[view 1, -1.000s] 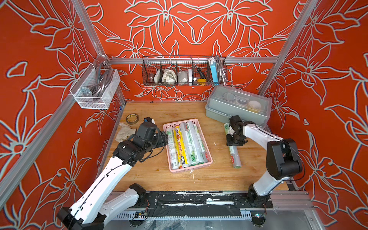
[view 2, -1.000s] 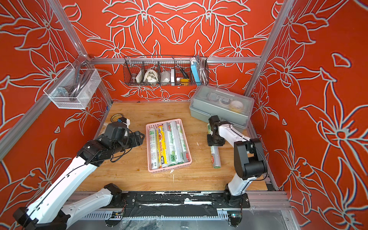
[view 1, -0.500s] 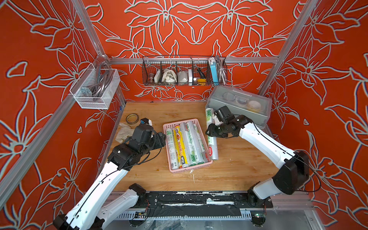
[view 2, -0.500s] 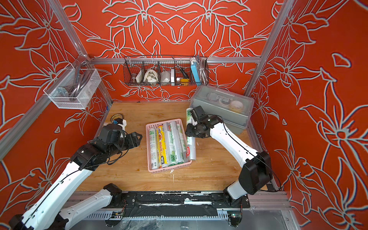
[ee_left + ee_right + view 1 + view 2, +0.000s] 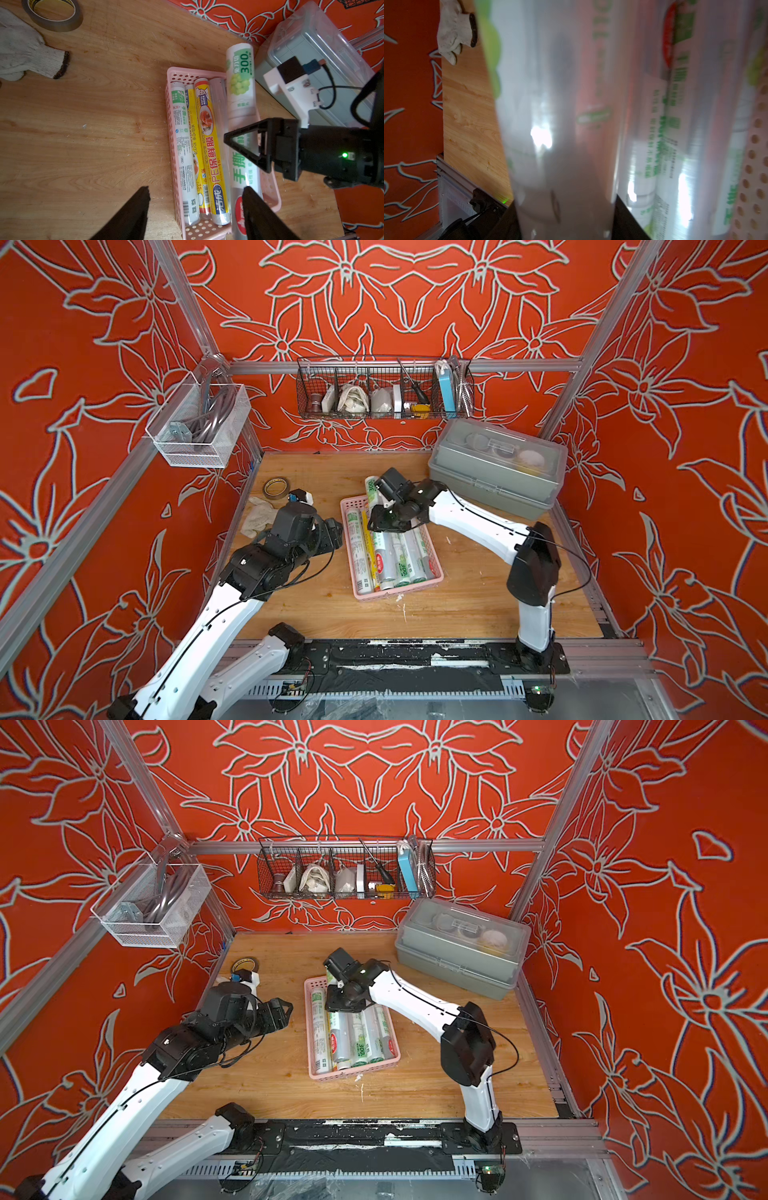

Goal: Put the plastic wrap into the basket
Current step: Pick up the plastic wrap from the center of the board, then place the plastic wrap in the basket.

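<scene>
The pink basket point(image 5: 399, 593) point(image 5: 353, 1074) point(image 5: 172, 145) lies mid-table with several plastic wrap rolls point(image 5: 357, 543) point(image 5: 209, 145) side by side in it, white-green and yellow. My right gripper point(image 5: 390, 519) point(image 5: 347, 999) point(image 5: 566, 218) is shut on another white-green plastic wrap roll point(image 5: 371, 488) point(image 5: 241, 83) point(image 5: 560, 104). It holds this roll lengthwise just above the basket's left half, the grape-printed end reaching past the far rim. My left gripper point(image 5: 334, 531) point(image 5: 284, 1011) point(image 5: 195, 191) hovers open at the basket's left side and holds nothing.
A brown tape ring point(image 5: 276, 487) and a white glove point(image 5: 257, 516) lie at the table's back left. A grey lidded box point(image 5: 496, 466) stands at the back right. A black wire basket point(image 5: 384, 391) and a white mesh basket point(image 5: 199, 427) hang on the walls.
My right gripper lifted the roll off the table to the right of the basket and carried it leftward over the basket. The left arm shifted slightly and stayed open.
</scene>
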Controlling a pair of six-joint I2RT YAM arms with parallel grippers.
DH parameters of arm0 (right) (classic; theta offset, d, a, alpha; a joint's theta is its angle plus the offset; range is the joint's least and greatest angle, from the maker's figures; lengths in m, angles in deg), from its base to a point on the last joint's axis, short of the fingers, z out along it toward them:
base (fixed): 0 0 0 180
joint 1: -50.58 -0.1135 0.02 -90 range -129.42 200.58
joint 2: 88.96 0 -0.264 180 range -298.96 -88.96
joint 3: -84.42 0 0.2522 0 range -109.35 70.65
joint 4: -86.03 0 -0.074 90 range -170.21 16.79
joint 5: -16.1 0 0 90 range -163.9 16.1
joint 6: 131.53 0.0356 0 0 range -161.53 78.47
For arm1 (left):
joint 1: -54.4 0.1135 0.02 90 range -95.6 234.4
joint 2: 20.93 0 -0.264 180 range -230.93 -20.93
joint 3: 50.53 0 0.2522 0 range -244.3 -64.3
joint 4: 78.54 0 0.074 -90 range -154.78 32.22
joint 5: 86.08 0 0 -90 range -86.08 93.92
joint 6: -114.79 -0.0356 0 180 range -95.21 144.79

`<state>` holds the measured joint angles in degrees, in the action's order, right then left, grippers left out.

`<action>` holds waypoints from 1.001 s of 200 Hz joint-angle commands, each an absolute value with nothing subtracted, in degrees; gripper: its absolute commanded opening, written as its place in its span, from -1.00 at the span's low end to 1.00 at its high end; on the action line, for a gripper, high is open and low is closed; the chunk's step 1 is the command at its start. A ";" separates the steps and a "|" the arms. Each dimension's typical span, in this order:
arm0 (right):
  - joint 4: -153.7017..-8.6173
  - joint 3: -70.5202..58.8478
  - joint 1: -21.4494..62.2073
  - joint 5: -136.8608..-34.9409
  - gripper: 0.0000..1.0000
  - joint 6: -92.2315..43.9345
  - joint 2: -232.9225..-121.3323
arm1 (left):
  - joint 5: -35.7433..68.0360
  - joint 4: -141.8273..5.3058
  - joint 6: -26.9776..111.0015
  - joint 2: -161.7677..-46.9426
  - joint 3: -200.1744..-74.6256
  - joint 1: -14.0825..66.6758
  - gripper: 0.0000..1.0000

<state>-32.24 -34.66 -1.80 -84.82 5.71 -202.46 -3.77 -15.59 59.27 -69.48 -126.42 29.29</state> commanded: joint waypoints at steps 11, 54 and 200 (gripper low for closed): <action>-26.56 -43.24 -4.55 -80.49 -0.28 7.67 -207.35 | -4.78 -14.07 58.30 -68.09 -126.08 29.70 0.42; -23.18 -48.26 -6.33 -78.24 -0.34 7.60 -212.83 | -5.31 -13.54 57.95 -66.95 -125.83 29.92 0.42; -25.23 -46.77 -8.03 -76.91 -0.18 8.98 -217.38 | -5.66 -13.63 57.58 -65.71 -125.37 30.31 0.42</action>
